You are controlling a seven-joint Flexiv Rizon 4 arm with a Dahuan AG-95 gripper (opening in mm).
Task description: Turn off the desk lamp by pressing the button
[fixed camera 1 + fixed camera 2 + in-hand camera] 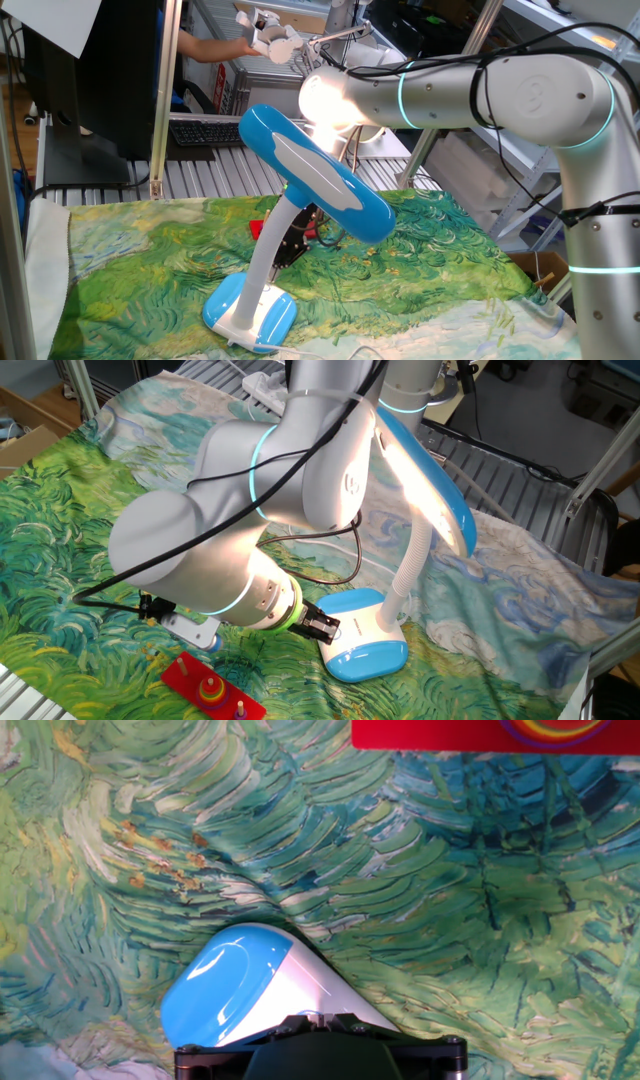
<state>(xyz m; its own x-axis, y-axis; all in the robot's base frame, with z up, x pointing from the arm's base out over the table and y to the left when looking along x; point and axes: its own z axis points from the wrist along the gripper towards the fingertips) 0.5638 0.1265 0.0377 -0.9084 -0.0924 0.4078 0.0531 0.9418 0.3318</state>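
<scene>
The desk lamp stands on the painted cloth. Its sky-blue head with a white stripe is lit and throws light on my arm. The curved white neck rises from the blue-and-white base. My gripper is low at the white end of the base, its black fingertips together and right over it. In the hand view the base fills the lower middle, just ahead of the gripper. In one fixed view the gripper is partly hidden behind the neck. The button itself does not show.
A red toy board with coloured rings lies on the cloth close behind my gripper; it also shows in the hand view. A metal roller rack and a keyboard lie beyond the cloth.
</scene>
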